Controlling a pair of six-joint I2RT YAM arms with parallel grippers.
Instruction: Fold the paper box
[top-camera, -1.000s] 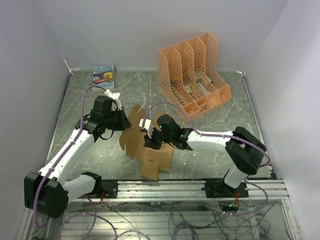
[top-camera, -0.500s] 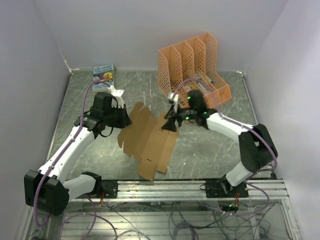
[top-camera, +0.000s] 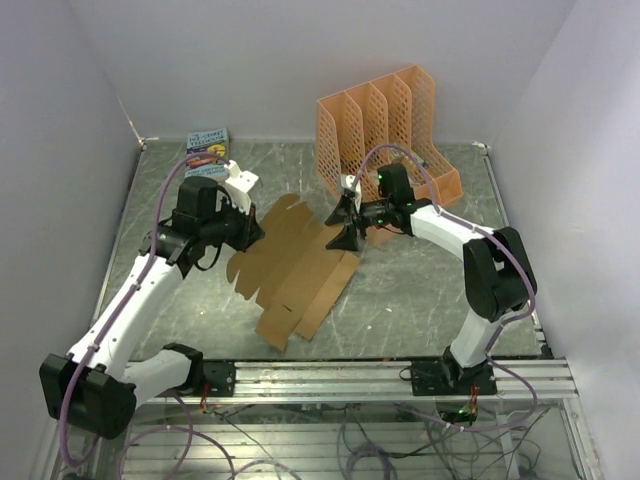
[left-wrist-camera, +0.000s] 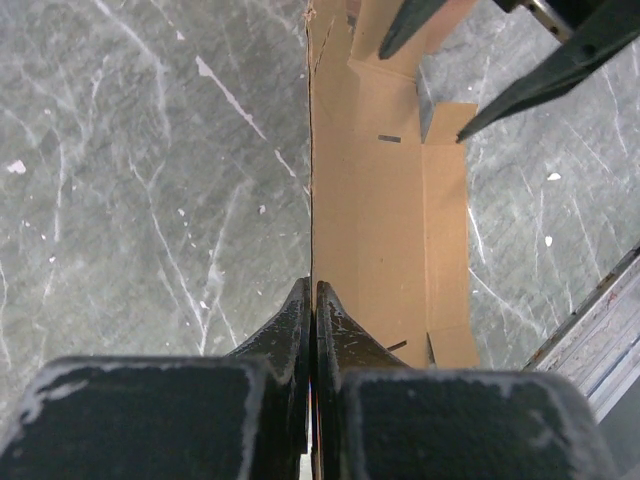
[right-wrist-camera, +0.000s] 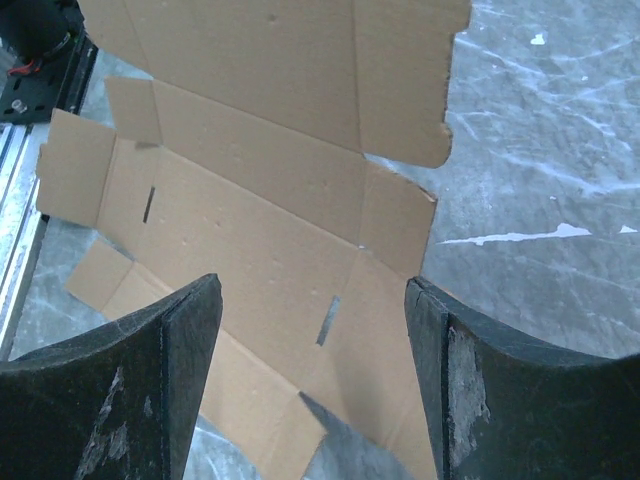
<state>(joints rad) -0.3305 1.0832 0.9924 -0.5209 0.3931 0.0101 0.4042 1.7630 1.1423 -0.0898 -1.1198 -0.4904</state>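
Note:
The paper box (top-camera: 295, 268) is a tan cardboard sheet with creases and flaps, spread out unfolded on the table's middle. My left gripper (top-camera: 250, 232) is shut on its left edge; in the left wrist view the jaws (left-wrist-camera: 313, 285) pinch the thin edge and the sheet (left-wrist-camera: 385, 200) stretches away to the right. Over the sheet's far right corner my right gripper (top-camera: 345, 215) stands open, holding nothing. In the right wrist view the sheet (right-wrist-camera: 250, 190) lies below the wide gap between the fingers (right-wrist-camera: 310, 290).
An orange perforated file rack (top-camera: 390, 140) stands at the back right, just behind the right gripper. A small colourful book (top-camera: 207, 150) lies at the back left. A metal rail (top-camera: 390, 375) runs along the table's near edge.
My right gripper has let go of the box, opened, and swung from the near middle to the far right. The sheet has spread out flatter. The left gripper kept its hold and shifted slightly away.

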